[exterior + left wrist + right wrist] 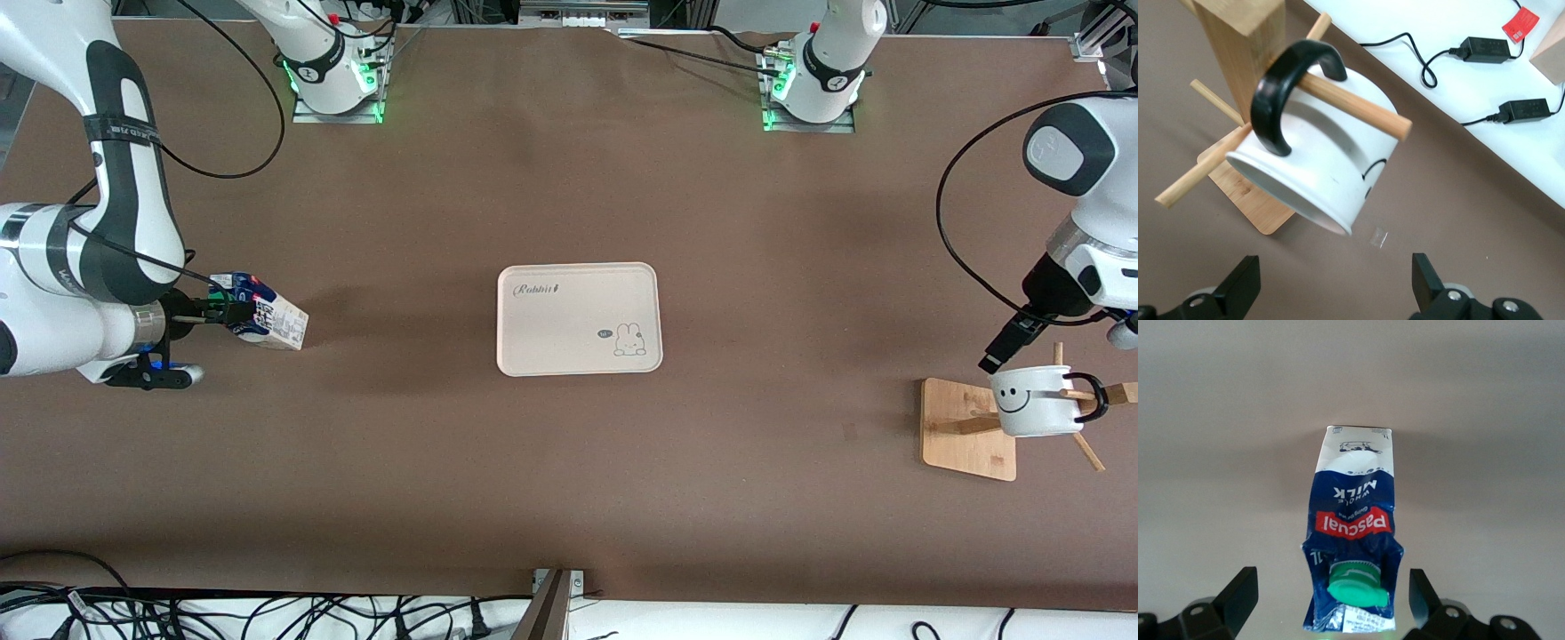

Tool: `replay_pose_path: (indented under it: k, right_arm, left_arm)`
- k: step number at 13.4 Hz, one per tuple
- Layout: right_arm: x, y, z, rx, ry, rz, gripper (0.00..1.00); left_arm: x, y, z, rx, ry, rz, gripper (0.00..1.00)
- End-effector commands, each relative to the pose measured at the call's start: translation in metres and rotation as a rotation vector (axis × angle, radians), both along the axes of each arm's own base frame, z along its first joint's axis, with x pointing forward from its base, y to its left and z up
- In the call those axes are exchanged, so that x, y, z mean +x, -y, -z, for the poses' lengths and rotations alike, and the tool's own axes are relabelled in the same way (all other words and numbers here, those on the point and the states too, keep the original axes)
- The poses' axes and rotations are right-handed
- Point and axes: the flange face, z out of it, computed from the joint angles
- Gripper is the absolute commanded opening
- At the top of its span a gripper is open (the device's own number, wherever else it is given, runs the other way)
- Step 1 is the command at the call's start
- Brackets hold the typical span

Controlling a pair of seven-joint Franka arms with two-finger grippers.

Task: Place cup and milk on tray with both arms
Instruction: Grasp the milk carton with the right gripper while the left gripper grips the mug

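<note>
Right tool [1328, 600] straddling milk [1353, 520], fingers apart

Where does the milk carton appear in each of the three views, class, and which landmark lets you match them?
Front view: milk carton at the right arm's end of the table, between the open right hand fingers.
Left wrist view: not in it.
Right wrist view: carton central, green cap toward the camera.
Shared landmark: the green cap.

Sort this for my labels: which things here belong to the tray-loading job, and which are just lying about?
Job:
- cup, hanging on a peg
- milk, between the right hand's open fingers
- tray
- left hand, open by the cup

Lying about:
- wooden mug rack
- power adapters
</note>
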Motion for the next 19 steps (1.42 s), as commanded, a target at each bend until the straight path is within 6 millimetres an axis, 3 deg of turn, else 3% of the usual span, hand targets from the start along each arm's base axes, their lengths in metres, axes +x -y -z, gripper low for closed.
replay_pose_path:
  k: [1, 2, 5, 7, 10, 15, 19]
  right_arm:
    - [-0.001, 0.015, 0.0, 0.024, 0.004, -0.034, 1.0]
    - [-0.001, 0.017, 0.001, 0.024, 0.004, -0.032, 1.0]
    - [-0.007, 0.017, 0.017, 0.021, -0.03, -0.03, 1.0]
    - [-0.01, 0.018, 0.023, 0.021, -0.046, -0.025, 1.0]
    - [-0.014, 0.016, 0.028, 0.023, -0.061, -0.028, 1.0]
    - [-0.024, 0.016, 0.037, 0.029, -0.102, -0.029, 1.0]
    - [-0.025, 0.018, 0.038, 0.033, -0.105, -0.033, 1.0]
  left_arm:
    - [0.023, -0.006, 0.0, -0.01, 0.067, -0.02, 1.0]
    - [0.032, -0.007, 0.004, -0.011, 0.074, -0.021, 0.99]
    - [0.044, -0.006, 0.003, -0.062, 0.093, -0.051, 0.81]
    - [0.045, -0.007, 0.009, -0.066, 0.086, -0.053, 0.54]
    - [0.045, -0.006, 0.007, -0.057, 0.087, -0.039, 0.27]
    - [0.044, -0.002, 0.001, -0.046, 0.09, -0.008, 0.02]
    - [0.038, 0.014, -0.014, -0.063, 0.042, 0.027, 0.0]
